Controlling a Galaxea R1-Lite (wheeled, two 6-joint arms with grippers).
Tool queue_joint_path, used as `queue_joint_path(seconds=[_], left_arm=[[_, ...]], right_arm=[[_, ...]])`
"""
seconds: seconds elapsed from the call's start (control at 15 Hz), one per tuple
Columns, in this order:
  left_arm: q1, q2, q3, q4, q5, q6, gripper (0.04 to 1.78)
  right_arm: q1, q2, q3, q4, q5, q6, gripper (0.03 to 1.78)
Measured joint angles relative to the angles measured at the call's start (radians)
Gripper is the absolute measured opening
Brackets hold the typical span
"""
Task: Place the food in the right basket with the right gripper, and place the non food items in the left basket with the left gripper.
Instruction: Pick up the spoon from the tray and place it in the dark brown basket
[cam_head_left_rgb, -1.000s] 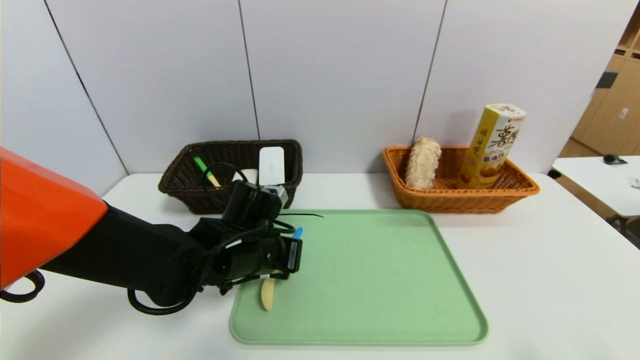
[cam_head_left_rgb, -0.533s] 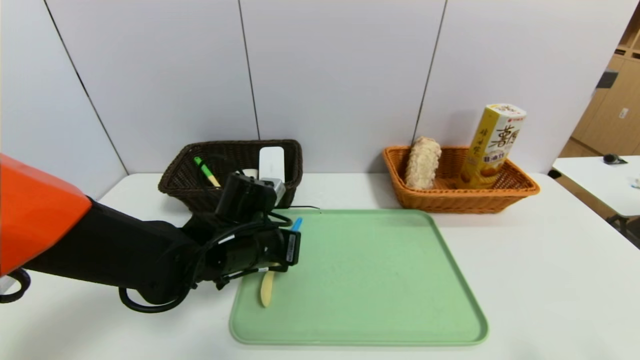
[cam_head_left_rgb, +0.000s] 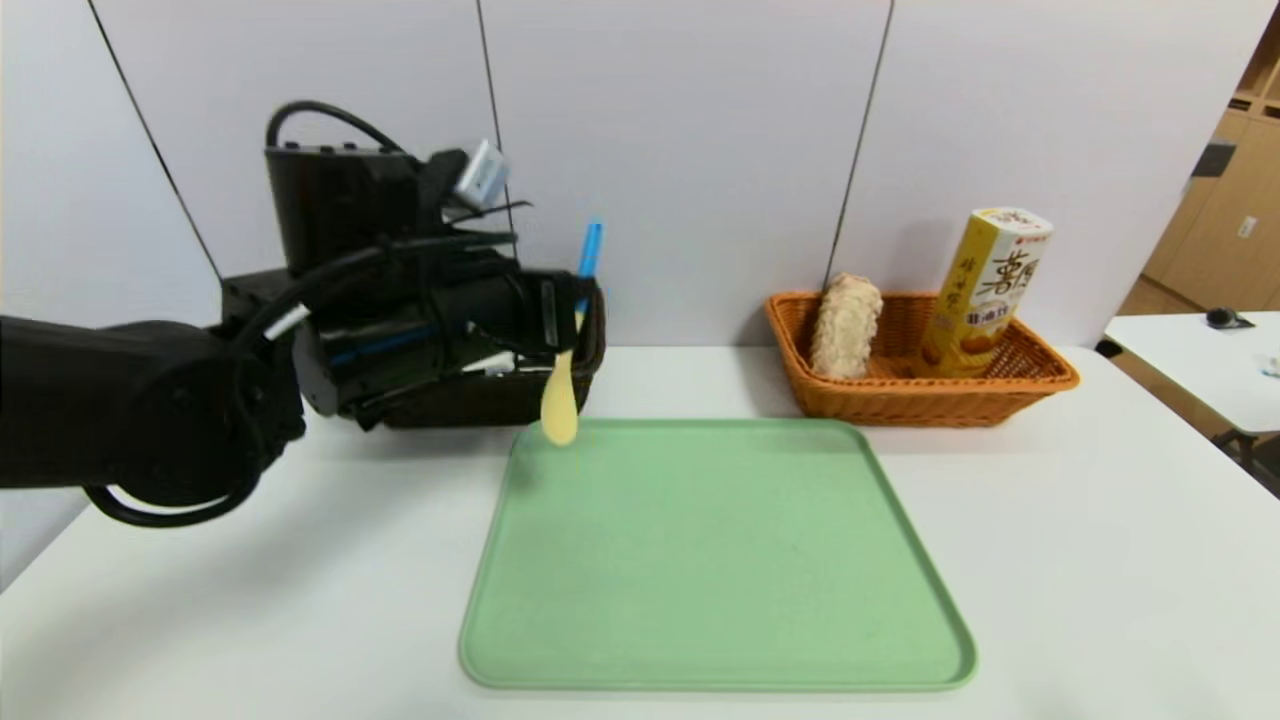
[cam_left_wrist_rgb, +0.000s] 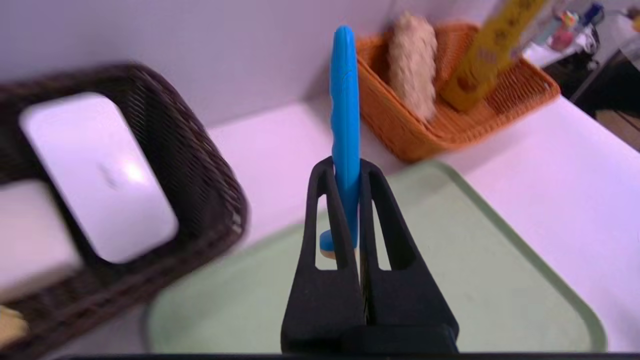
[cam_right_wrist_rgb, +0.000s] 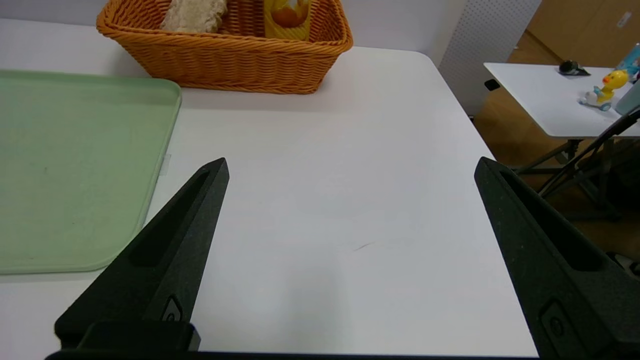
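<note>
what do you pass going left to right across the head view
left gripper holding the spoon → green tray → bread → yellow box, both in the orange basket

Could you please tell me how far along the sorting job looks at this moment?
Nearly finished. Done: the bread and yellow snack box sit in the orange basket; a white device lies in the dark basket. In hand: the left end effector is shut on the blue-handled spoon, raised beside the dark basket. Left: releasing it there. The green tray holds nothing; the right end effector hangs open over the table.
</note>
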Motion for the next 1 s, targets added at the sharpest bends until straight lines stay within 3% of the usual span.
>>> queue_joint_path(seconds=[0.47, 0.67, 1.0], left_arm=[[0.281, 0.117, -0.207, -0.009, 0.001, 0.126, 0.07], [0.330, 0.201, -0.203, -0.022, 0.003, 0.165, 0.07], [0.378, 0.342, -0.206, -0.181, 0.003, 0.221, 0.07]], right_arm=[[-0.001, -0.009, 0.004, 0.020, -0.007, 0.000, 1.69], [-0.001, -0.016, 0.004, 0.023, -0.006, 0.000, 1.69], [-0.001, -0.026, 0.013, 0.028, -0.010, 0.000, 1.69]])
